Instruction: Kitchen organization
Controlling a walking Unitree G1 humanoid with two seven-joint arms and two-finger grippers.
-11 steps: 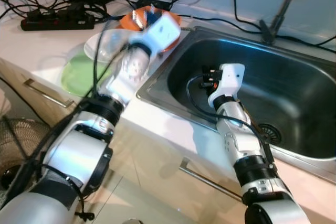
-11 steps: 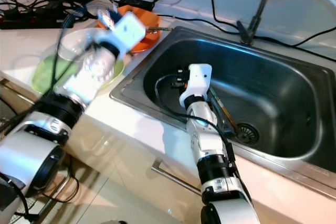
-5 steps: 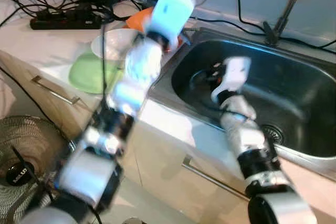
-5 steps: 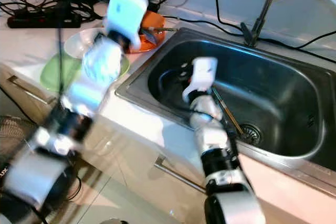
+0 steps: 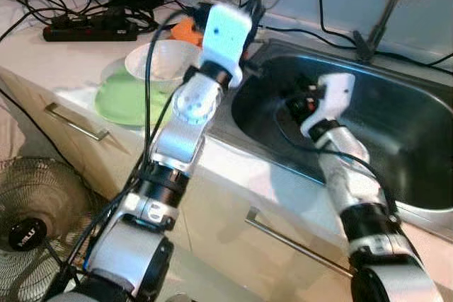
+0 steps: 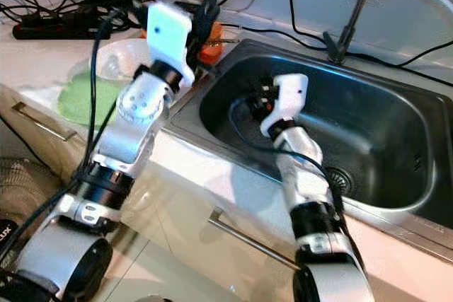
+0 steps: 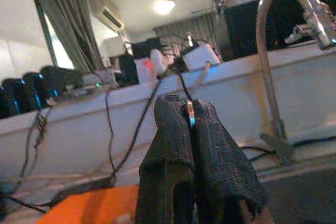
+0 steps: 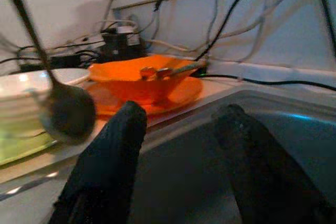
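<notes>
A big steel sink (image 6: pixel 396 139) is set in a pale counter (image 5: pixel 64 61), with a tap (image 6: pixel 354 5) behind it. The right arm reaches out over the sink. The right gripper (image 8: pixel 176 145) is held about level above the sink's left part with its two black fingers (image 8: pixel 110 156) spread wide apart, and there is nothing between them.

The left arm is lifted over the counter at the sink's left rim. The left gripper (image 7: pixel 190 129) has its fingers pressed tight together on the thin handle of a spoon (image 8: pixel 63 103). The spoon hangs down, bowl end at the bottom, above the counter edge.

A green plate (image 5: pixel 124 100) lies on the counter with a white bowl (image 5: pixel 166 61) on it. Just behind them is an orange bowl (image 8: pixel 139 77) on an orange plate (image 8: pixel 173 93), with cutlery (image 8: pixel 163 71) inside the bowl. A black power strip (image 5: pixel 88 31) and cables (image 5: pixel 28 5) lie by the wall.
</notes>
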